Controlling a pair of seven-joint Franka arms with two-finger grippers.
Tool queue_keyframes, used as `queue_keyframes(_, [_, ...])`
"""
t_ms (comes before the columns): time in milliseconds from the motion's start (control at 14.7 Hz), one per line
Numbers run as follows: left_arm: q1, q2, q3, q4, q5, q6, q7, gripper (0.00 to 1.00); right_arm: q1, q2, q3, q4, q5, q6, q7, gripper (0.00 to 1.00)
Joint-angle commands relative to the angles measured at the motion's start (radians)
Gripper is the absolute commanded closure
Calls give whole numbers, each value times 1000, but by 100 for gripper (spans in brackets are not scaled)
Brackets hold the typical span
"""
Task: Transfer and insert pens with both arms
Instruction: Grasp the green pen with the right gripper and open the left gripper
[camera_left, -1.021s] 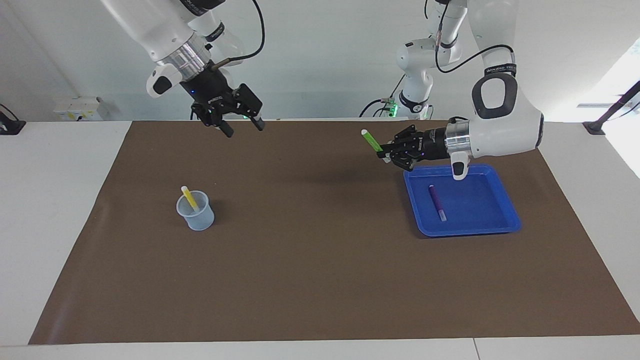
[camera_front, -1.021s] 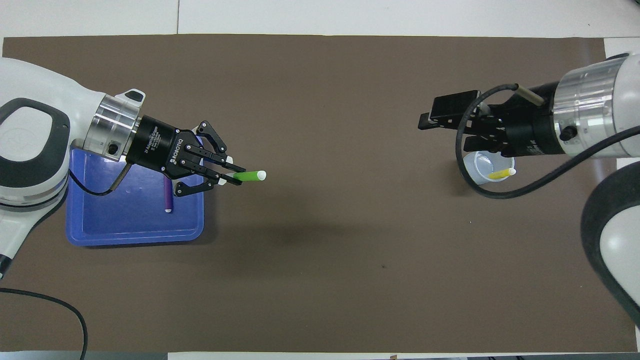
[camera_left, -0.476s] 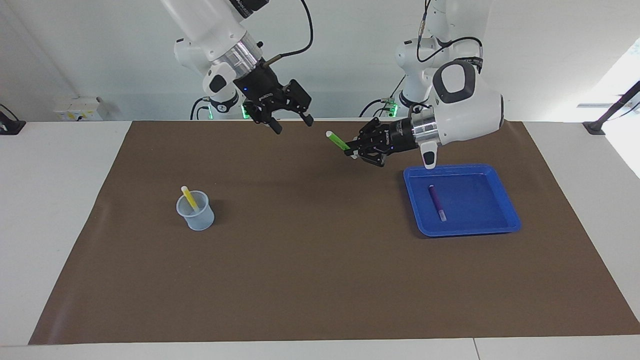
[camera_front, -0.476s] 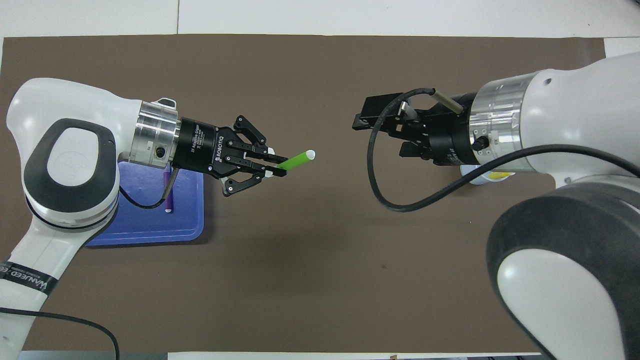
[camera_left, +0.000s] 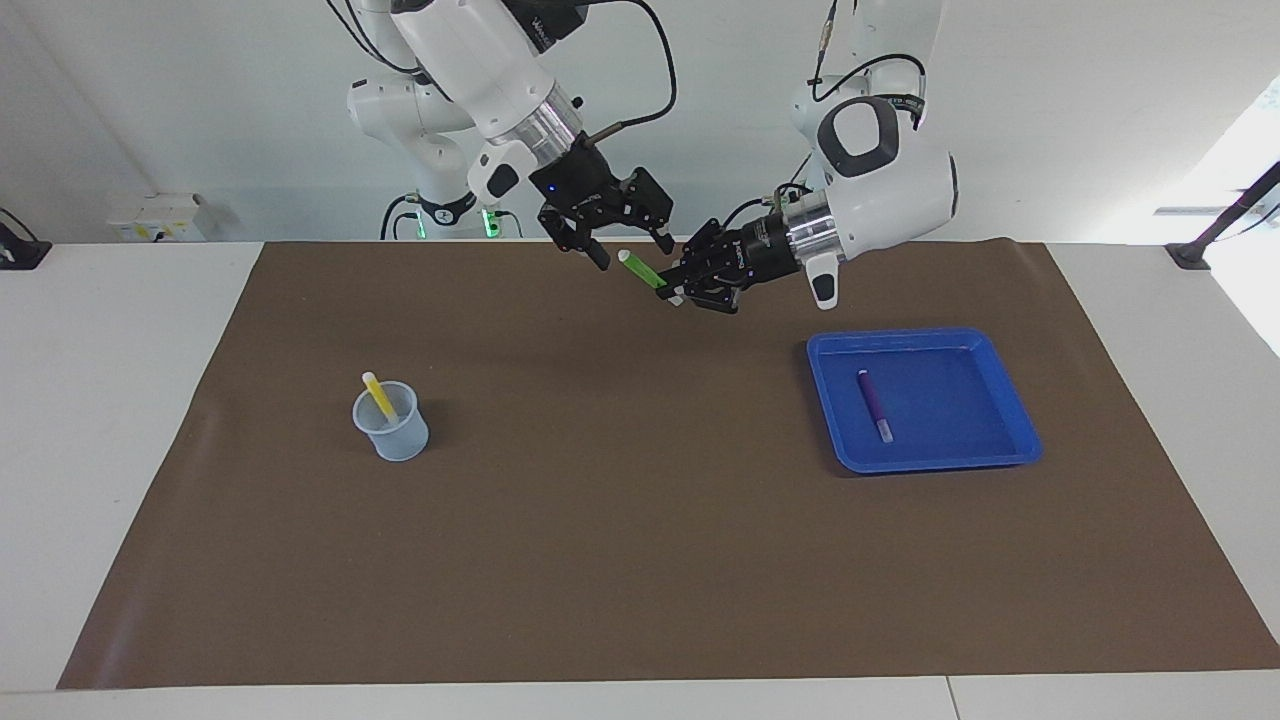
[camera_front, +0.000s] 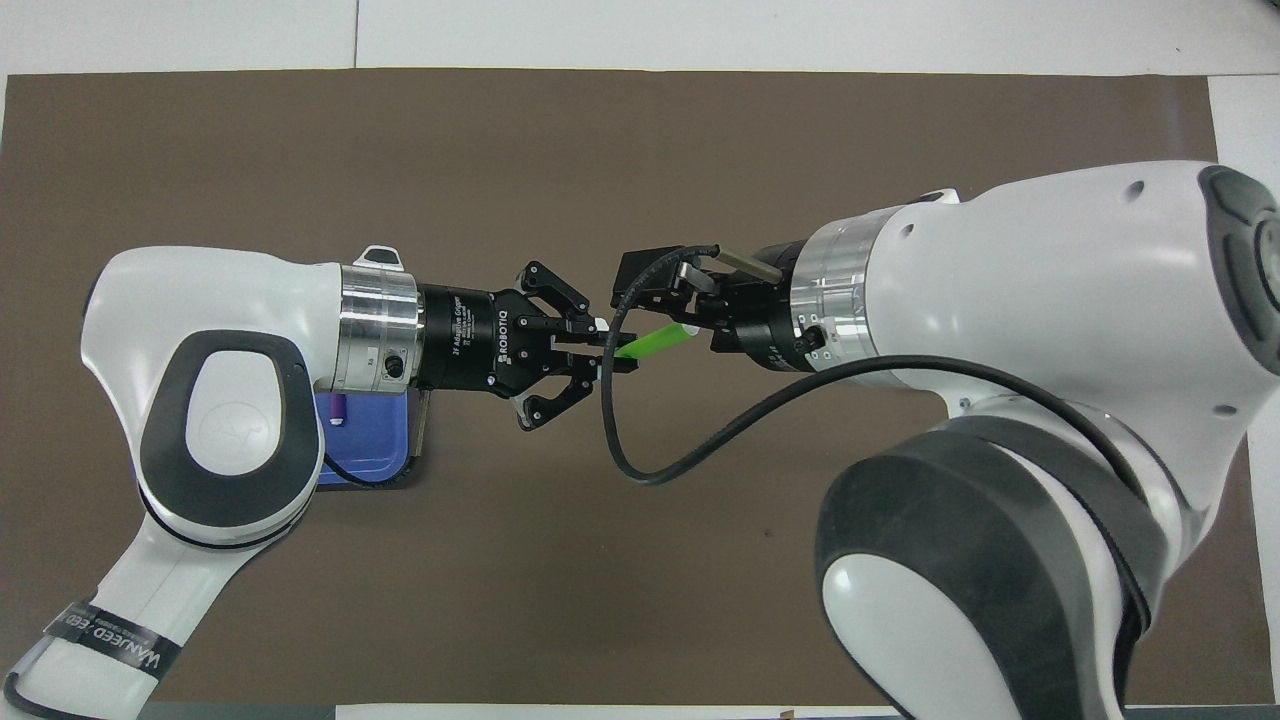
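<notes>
Your two arms have closed in on each other over the last second and now meet above the brown mat (camera_left: 640, 560), over its centre. The left gripper (camera_left: 672, 292) has carried the green pen (camera_left: 641, 271) away from above the blue tray (camera_left: 1010, 440) and holds it clamped by its lower end, pale tip pointing up toward the right gripper (camera_left: 626, 252). That one has swung over from above the cup (camera_left: 392, 424) and now has its fingers spread wide around the pen's tip. I judge the handover is about to happen; the right claw has yet to close. The facing view shows you the pen's tilt, both grippers well clear of the mat, the yellow pen (camera_left: 378, 396) standing in the cup toward the right arm's end, and the purple pen (camera_left: 873, 405) lying in the tray. The overhead view hides the cup under the right arm and most of the tray, but it shows the green pen (camera_front: 652, 343) lined up between the open fingers.
</notes>
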Motion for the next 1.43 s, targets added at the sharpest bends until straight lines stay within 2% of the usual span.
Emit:
queue_keyframes(0, [-8, -34, 8, -37, -38, 23, -7, 100, -6, -10, 3, -19, -32, 14, 3, 0])
queue_keyframes(136, [-8, -34, 8, -37, -46, 26, -5, 100, -7, -12, 3, -27, -46, 14, 1, 3])
queue_keyframes(204, [-8, -34, 8, -37, -46, 26, -5, 100, -7, -13, 3, -28, -46, 12, 0, 14])
queue_keyframes(272, [-8, -34, 8, -37, -46, 27, -5, 100, -7, -16, 3, -31, -47, 12, 0, 41])
queue_keyframes(340, [-8, -34, 8, -37, -46, 27, -5, 100, -6, -17, 3, -31, -47, 6, 0, 75])
queue_keyframes(408, [-8, -34, 8, -37, -46, 30, -5, 100, -6, -17, 3, -31, -49, 3, 0, 100])
queue_keyframes(1089, [-8, -34, 8, -37, -60, 39, -5, 100, -10, -13, 3, -28, -92, -3, -17, 100])
queue_keyframes(1157, [-6, -36, 9, -35, -60, 45, -10, 10, -19, -13, 3, -28, -115, -9, -45, 100])
queue_keyframes(1225, [-6, -42, 11, -37, -60, 55, -13, 0, -24, -13, 3, -28, -121, -12, -72, 100])
queue_keyframes(1361, [11, -54, 12, -41, -60, 50, -16, 0, -59, -13, -4, -30, -160, -38, -120, 100])
